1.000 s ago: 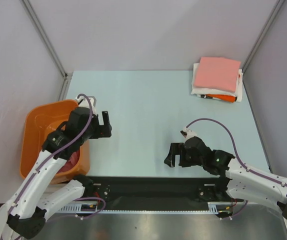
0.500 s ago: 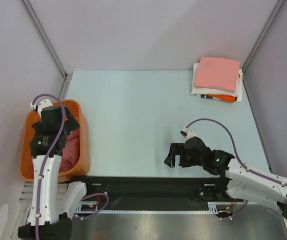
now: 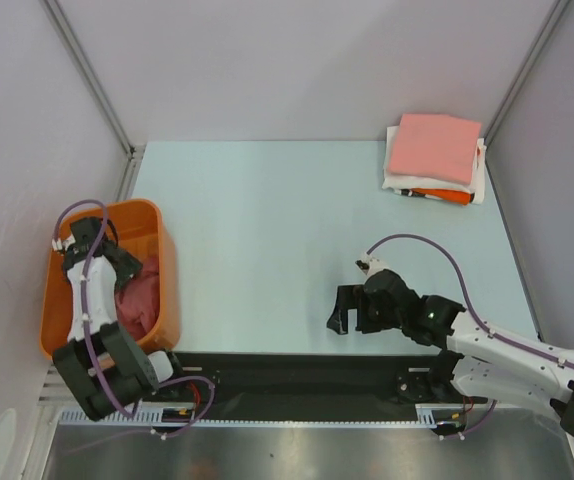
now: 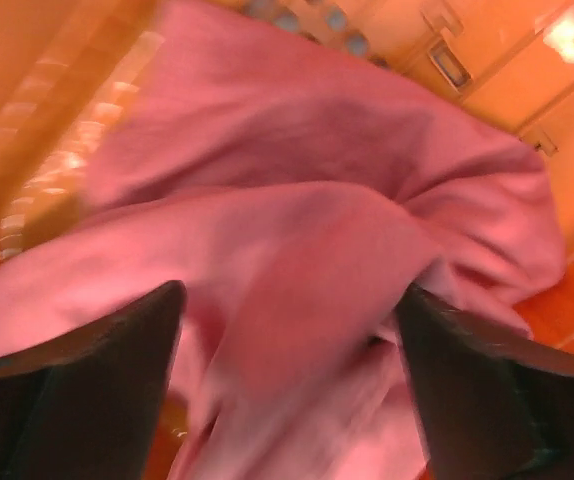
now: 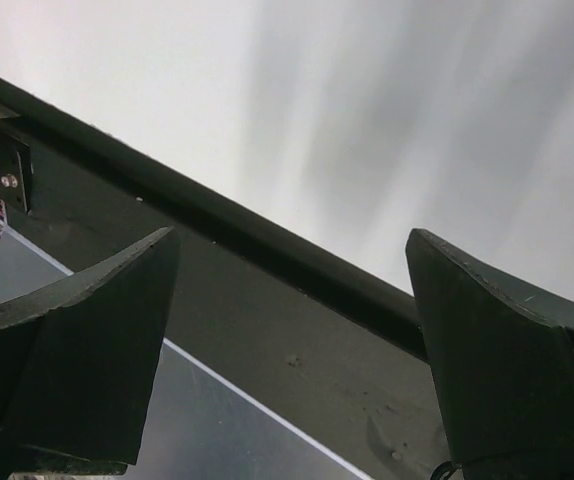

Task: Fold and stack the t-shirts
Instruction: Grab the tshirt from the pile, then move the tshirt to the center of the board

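Observation:
A crumpled dusty-red t-shirt lies in the orange basket at the left. My left gripper reaches down into the basket. In the left wrist view its open jaws straddle a raised fold of the red t-shirt, with cloth between the fingers. A stack of folded t-shirts sits at the far right corner, salmon-pink on top, white and orange beneath. My right gripper hovers open near the table's front edge, and nothing is between its jaws.
The basket's walls close in around the left gripper. The black rail at the table's near edge lies just under the right gripper. Grey side walls stand left and right of the pale table.
My left arm has swung from beside the basket's right rim over and down into the basket, onto the red t-shirt. The right arm has barely shifted.

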